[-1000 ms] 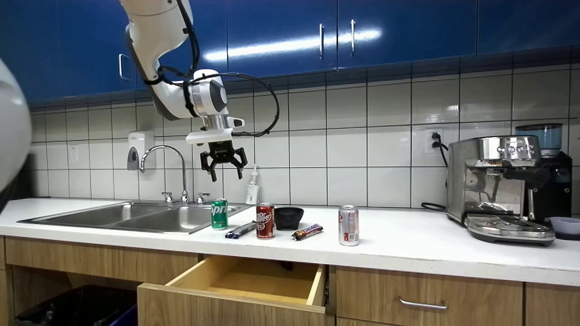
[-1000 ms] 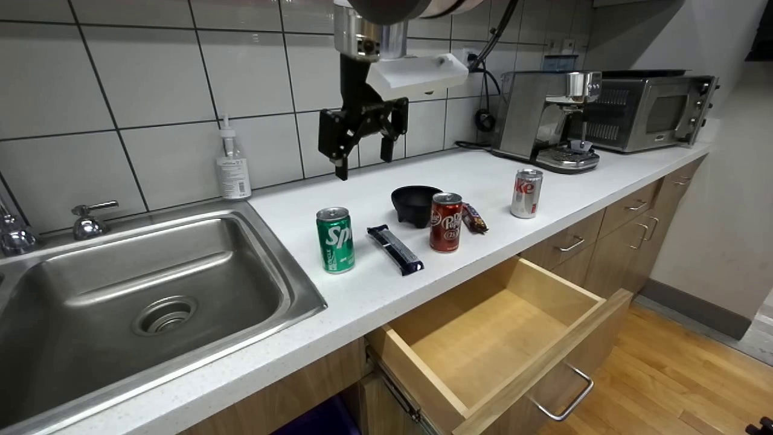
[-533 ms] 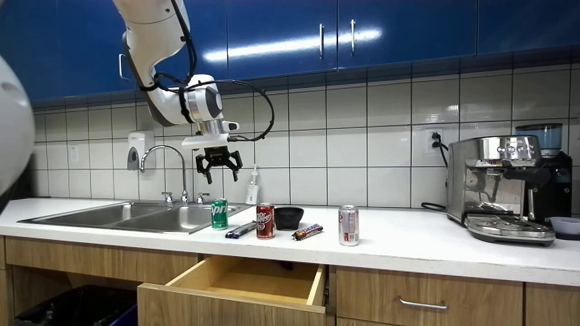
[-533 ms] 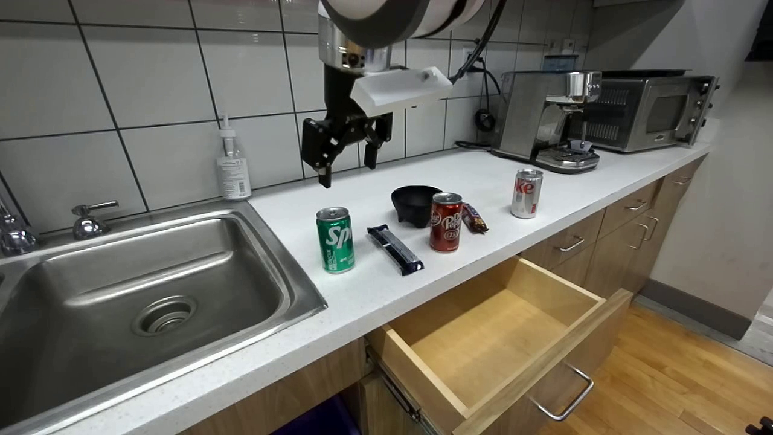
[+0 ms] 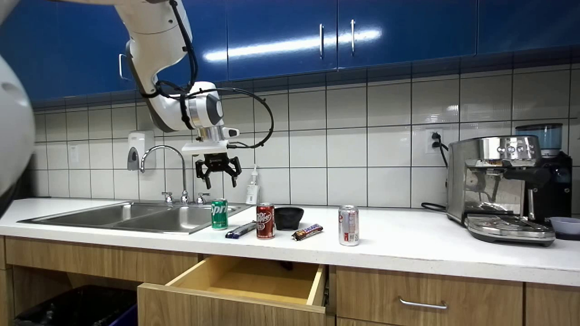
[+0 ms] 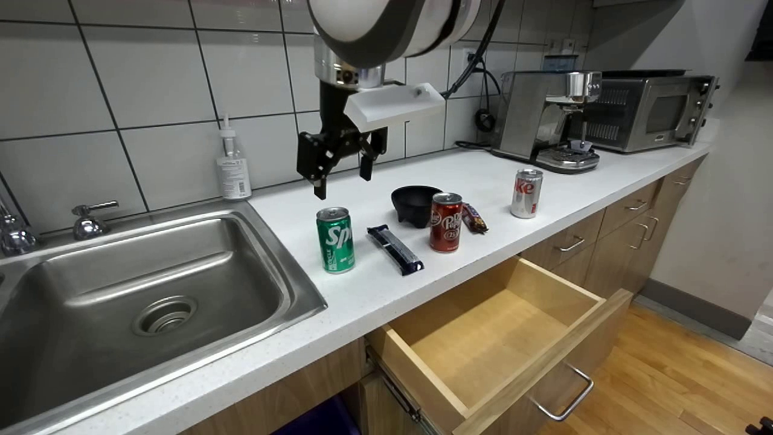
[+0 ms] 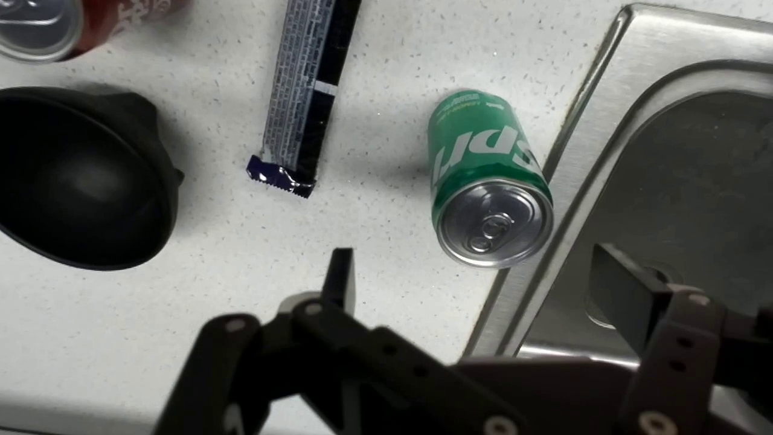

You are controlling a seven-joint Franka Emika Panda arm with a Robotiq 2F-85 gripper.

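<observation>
1. The pincer (image 6: 343, 185) hangs released above the counter (image 6: 362, 296), its jaws spread wide; in an exterior view it sits a little above and left of the frame's middle, higher than the green Sprite can (image 6: 336, 241) and apart from it.
2. The green Sprite can stands upright on the counter, right of centre in the wrist view, between the dark wrapped bar (image 7: 302, 96) and the sink (image 7: 694, 157).
3. The dark wrapped bar lies flat at the top middle of the wrist view.
4. The black bowl (image 7: 78, 181) stands at the left edge there, and the red Dr Pepper can (image 7: 115, 27) is cut off in the upper left corner.
5. In an exterior view, the colourful wrapped bar (image 5: 308, 232) lies at the lower middle of the frame; the silver can (image 5: 348, 225) stands upright to its right.
6. The wooden drawer (image 6: 495, 338) stands pulled out at the lower right in an exterior view.
</observation>
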